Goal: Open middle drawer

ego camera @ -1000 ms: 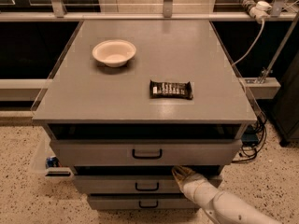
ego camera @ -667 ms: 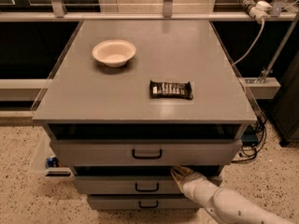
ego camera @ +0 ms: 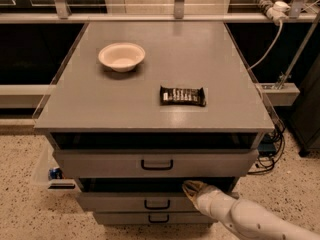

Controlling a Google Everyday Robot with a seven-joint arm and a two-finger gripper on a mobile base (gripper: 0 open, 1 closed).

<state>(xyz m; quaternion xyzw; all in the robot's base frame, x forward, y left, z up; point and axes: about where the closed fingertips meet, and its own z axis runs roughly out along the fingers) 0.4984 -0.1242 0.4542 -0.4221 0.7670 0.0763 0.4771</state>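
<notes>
The middle drawer is the second of three grey drawers under the grey table, with a small black loop handle. A dark gap shows above its front. My gripper reaches in from the lower right on a white arm, its tip at the drawer's top edge, right of the handle. The top drawer sits above and the bottom drawer below.
A white bowl and a dark snack bar lie on the grey tabletop. A clear bin stands on the floor at the left. Cables and a power strip hang at the right.
The gripper has shifted slightly left along the middle drawer's top edge. The middle drawer has slid out slightly; the other drawers look unchanged.
</notes>
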